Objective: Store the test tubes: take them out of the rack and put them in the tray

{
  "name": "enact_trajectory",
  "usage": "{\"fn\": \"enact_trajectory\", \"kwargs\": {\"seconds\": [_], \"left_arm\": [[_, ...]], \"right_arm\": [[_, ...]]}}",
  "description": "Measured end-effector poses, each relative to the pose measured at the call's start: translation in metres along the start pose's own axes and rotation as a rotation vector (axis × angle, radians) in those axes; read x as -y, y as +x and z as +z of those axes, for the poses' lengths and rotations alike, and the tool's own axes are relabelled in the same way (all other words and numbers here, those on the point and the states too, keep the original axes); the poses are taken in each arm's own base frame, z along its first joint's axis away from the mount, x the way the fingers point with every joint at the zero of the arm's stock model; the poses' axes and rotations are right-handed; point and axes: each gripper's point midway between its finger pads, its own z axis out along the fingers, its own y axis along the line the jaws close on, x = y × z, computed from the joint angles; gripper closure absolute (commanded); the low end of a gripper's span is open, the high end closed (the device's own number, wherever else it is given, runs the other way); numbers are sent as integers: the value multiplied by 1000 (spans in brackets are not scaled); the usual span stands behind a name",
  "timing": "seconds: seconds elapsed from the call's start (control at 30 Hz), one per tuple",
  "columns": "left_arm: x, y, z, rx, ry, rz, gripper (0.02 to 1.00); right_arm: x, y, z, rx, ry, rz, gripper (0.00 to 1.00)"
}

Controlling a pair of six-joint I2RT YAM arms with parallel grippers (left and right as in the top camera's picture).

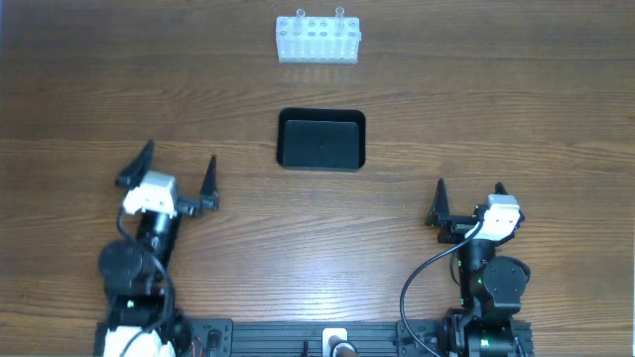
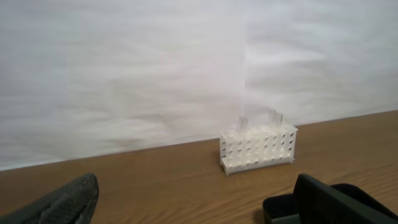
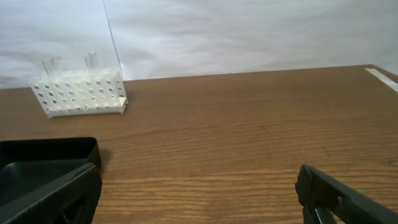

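Observation:
A white test tube rack (image 1: 317, 40) stands at the far middle of the wooden table, with two clear test tubes (image 1: 301, 15) upright in it. The rack (image 2: 258, 148) and the rack (image 3: 79, 92) also show in the wrist views with both tubes sticking up. A black tray (image 1: 321, 140) lies empty in front of the rack, between it and the arms. My left gripper (image 1: 169, 175) hovers open at the near left, well away from the tray. Near the right side my right gripper (image 1: 468, 201) is open too, with nothing between its fingers.
A white wall (image 2: 124, 68) rises behind the rack at the table's far edge. Bare wood (image 1: 496, 89) spreads to both sides of the tray and rack. A pale strip (image 3: 387, 77) marks the table's far right corner.

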Motion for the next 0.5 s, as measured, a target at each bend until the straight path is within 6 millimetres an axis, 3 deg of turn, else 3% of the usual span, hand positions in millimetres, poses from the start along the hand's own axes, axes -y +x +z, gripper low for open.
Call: {"fn": "enact_trajectory", "kwargs": {"seconds": [0.3,0.5], "left_arm": [[-4,-38,91,-68,45,-17,20],[18,-39,159,-104,121,-28,20]], "right_arm": [[0,0,0,0,0,0,7],[0,0,0,0,0,-2,9]]}}
